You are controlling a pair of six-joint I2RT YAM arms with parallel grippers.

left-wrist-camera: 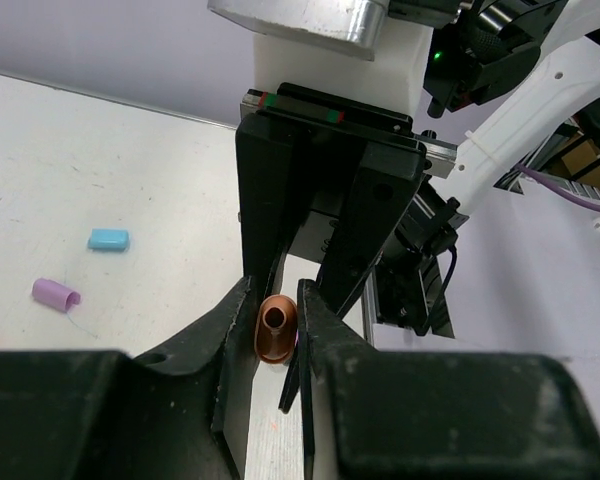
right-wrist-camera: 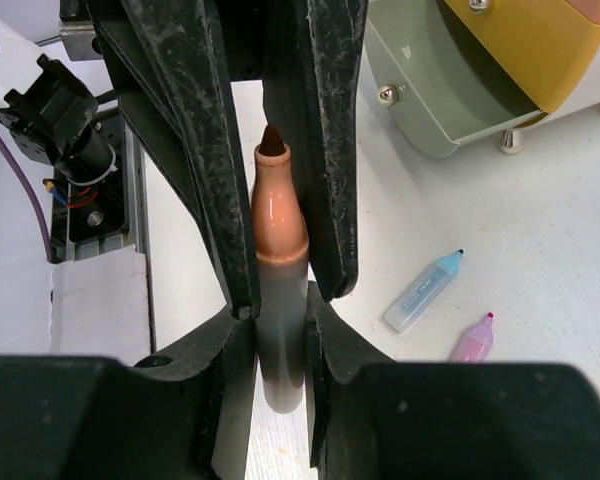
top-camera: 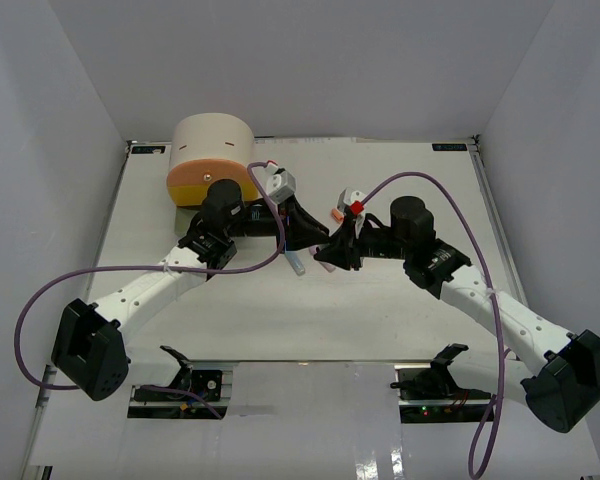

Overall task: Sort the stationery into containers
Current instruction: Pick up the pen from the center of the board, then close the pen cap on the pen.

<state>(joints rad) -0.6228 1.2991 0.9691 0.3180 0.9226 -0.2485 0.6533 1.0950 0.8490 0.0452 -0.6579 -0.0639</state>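
Top view: the left tool [top-camera: 313,242] and the right tool [top-camera: 334,252] meet tip to tip over the middle of the bench [top-camera: 380,320], near and right of the cabinet [top-camera: 212,150].

Left wrist view: the left tool is clenched on the orange nose of a marker [left-wrist-camera: 276,332], seen end-on.

Right wrist view: the right tool grips the same marker's grey barrel, with the bare tip pointing away. The grey-green drawer [right-wrist-camera: 450,110] stands open at far right.

The marker looks light, stiff and slick. The barrel seems the safer hold, since the tapered nose could slip and the felt tip could smear.
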